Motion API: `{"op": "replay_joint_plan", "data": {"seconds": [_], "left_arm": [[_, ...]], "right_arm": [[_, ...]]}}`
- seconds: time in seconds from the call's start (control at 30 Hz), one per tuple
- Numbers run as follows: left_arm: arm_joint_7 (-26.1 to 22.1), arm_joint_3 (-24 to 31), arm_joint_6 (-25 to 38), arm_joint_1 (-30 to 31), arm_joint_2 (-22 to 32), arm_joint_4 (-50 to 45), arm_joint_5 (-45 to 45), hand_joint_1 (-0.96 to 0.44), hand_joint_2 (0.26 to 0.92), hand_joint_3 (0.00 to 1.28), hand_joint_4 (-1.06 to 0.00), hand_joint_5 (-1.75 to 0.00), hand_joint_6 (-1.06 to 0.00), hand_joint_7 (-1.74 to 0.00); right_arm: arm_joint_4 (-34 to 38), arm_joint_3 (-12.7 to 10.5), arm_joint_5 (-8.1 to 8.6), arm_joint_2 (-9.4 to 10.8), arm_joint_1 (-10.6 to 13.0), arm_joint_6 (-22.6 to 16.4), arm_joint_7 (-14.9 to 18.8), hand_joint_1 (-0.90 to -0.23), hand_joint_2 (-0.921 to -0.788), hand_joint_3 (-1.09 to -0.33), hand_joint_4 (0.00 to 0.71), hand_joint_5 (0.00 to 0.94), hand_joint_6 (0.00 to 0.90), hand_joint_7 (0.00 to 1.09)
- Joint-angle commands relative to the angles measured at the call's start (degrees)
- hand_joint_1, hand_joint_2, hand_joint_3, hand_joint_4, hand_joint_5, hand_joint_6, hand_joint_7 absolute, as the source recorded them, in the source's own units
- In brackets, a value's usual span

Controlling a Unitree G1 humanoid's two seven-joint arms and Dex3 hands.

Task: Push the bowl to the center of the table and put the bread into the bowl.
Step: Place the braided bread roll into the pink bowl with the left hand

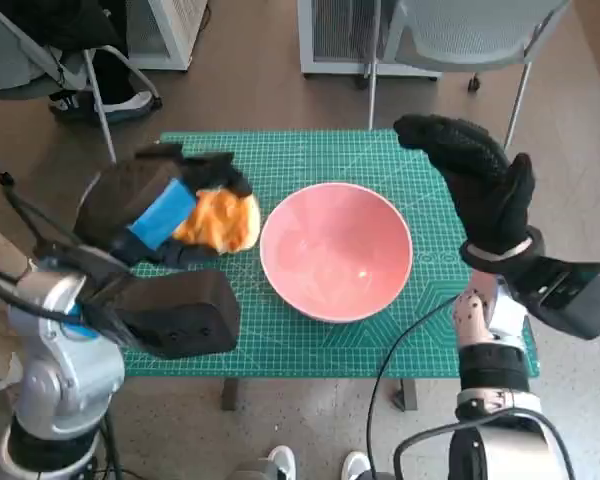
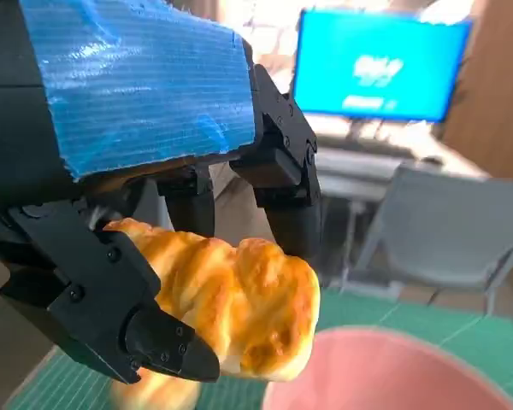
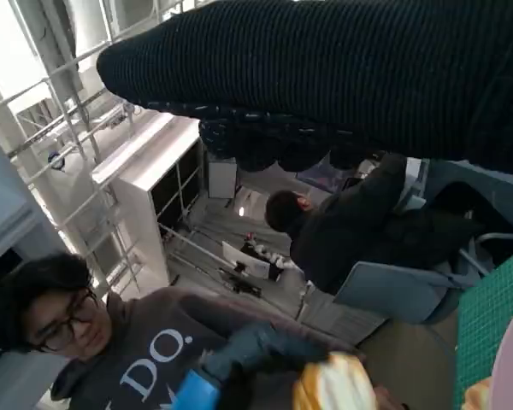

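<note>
Gripping bread (image 1: 220,220), left hand (image 1: 165,212) (beside bowl (image 1: 336,250)).

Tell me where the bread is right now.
In the head view the bread is held in the left hand, just left of the pink bowl.

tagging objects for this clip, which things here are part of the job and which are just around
Part of the job:
bowl, pink, on the mat
bread, held in the left hand beside the bowl
right hand, raised, holding nothing

Just around:
mat, green, covering the table
chair beyond the table
monitor, blue screen
person nearby
</note>
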Motion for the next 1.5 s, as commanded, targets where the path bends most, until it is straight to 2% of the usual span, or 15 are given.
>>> {"op": "replay_joint_plan", "data": {"seconds": [0.03,0.27,0.37,0.47,0.53,0.63,0.7,0.77,0.87,1.0,1.07,1.13,1.2,1.37,1.5], "left_arm": [[0.81,-3.52,-1.82,-5.64,-2.47,3.62,-0.36,0.0,0.775,0.31,-0.7,-1.34,-0.72,-0.95],[-3.95,-8.67,1.86,-14.76,-6.69,12.03,0.26,0.01,0.609,0.7,-0.52,-1.63,-0.68,-1.06],[-5.04,-11.56,2.99,-18.18,-8.14,15.92,2.02,0.01,0.529,0.86,-0.52,-1.7,-0.64,-1.17],[-5.51,-13.97,2.93,-21.12,-9.54,20.04,3.0,0.01,0.497,0.93,-0.52,-1.73,-0.62,-1.21],[-5.89,-15.11,2.75,-22.8,-10.43,22.44,2.95,0.0,0.49,0.97,-0.49,-1.67,-0.55,-1.39],[-6.67,-17.03,2.53,-25.17,-11.55,26.4,3.23,0.0,0.561,0.92,-0.42,-1.65,-0.45,-1.54],[-10.72,-23.01,1.01,-31.88,-13.87,39.96,6.01,0.0,0.628,0.83,-0.39,-1.63,-0.4,-1.56],[-13.79,-27.0,-0.22,-36.82,-15.63,49.9,7.83,0.0,0.8,0.55,-0.36,-1.56,-0.37,-1.52],[-23.72,-36.67,-5.44,-48.67,-22.29,72.59,14.51,0.0,0.881,0.43,-0.33,-1.53,-0.33,-1.52],[-27.04,-41.32,-8.91,-52.81,-25.54,81.18,17.39,0.0,0.913,0.42,-0.29,-1.56,-0.28,-1.56],[-26.98,-41.77,-9.31,-53.42,-26.06,82.58,17.31,0.0,0.917,0.42,-0.28,-1.56,-0.26,-1.57],[-12.13,-27.72,-2.53,-38.58,-20.4,57.25,8.63,0.0,0.919,0.37,-0.32,-1.53,-0.31,-1.52],[-3.6,-19.85,-0.58,-30.51,-18.43,45.37,4.09,0.0,0.92,0.33,-0.36,-1.49,-0.36,-1.47],[-3.11,-18.79,0.91,-29.27,-18.53,45.42,3.23,0.0,0.885,0.31,-0.46,-1.41,-0.46,-1.38],[-3.48,-20.75,-0.5,-30.68,-17.69,48.91,3.55,0.0,0.841,0.33,-0.48,-1.53,-0.61,-1.08]], "right_arm": [[0.31,-0.05,-0.42,-0.24,1.06,-0.11,-0.14,-0.604,-0.921,-0.741,0.134,0.002,-0.001,0.51],[-0.23,-0.21,-0.49,-0.28,1.65,-0.61,-0.61,-0.599,-0.921,-0.743,0.136,0.003,-0.001,0.51],[-0.48,-0.31,-0.41,-0.33,1.95,-0.75,-0.74,-0.599,-0.921,-0.743,0.135,0.002,-0.001,0.52],[-0.78,-0.46,-0.32,-0.44,2.27,-0.85,-0.88,-0.6,-0.921,-0.744,0.133,0.001,-0.001,0.52],[-0.93,-0.58,-0.28,-0.54,2.45,-0.86,-1.02,-0.601,-0.921,-0.744,0.132,0.001,-0.001,0.51],[-1.23,-0.7,-0.28,-0.69,2.7,-0.72,-1.28,-0.602,-0.921,-0.743,0.132,0.0,-0.001,0.51],[-1.57,-0.84,-0.21,-0.85,2.98,-0.51,-1.59,-0.603,-0.921,-0.743,0.132,0.0,-0.001,0.51],[-1.75,-0.92,-0.18,-0.89,3.14,-0.4,-1.78,-0.607,-0.921,-0.738,0.131,0.0,-0.001,0.51],[-2.01,-1.08,-0.24,-0.88,3.42,-0.52,-2.13,-0.609,-0.921,-0.734,0.132,0.001,-0.001,0.51],[-2.4,-1.11,-0.42,-0.77,3.72,-0.65,-2.53,-0.609,-0.921,-0.73,0.135,0.003,-0.001,0.51],[-2.48,-1.11,-0.47,-0.74,3.76,-0.65,-2.58,-0.609,-0.921,-0.73,0.136,0.003,-0.001,0.51],[-2.96,-1.27,-0.32,-0.74,4.18,-0.59,-2.78,-0.609,-0.921,-0.729,0.137,0.003,-0.001,0.51],[-3.4,-1.3,-0.31,-0.73,4.5,-0.47,-3.04,-0.609,-0.921,-0.728,0.138,0.004,-0.001,0.51],[-4.66,-1.03,-0.6,-0.58,5.27,-0.27,-4.08,-0.609,-0.921,-0.724,0.141,0.005,-0.001,0.51],[-5.42,-0.7,-0.7,-0.59,5.7,-0.08,-4.75,-0.608,-0.921,-0.725,0.143,0.006,-0.001,0.51]]}}
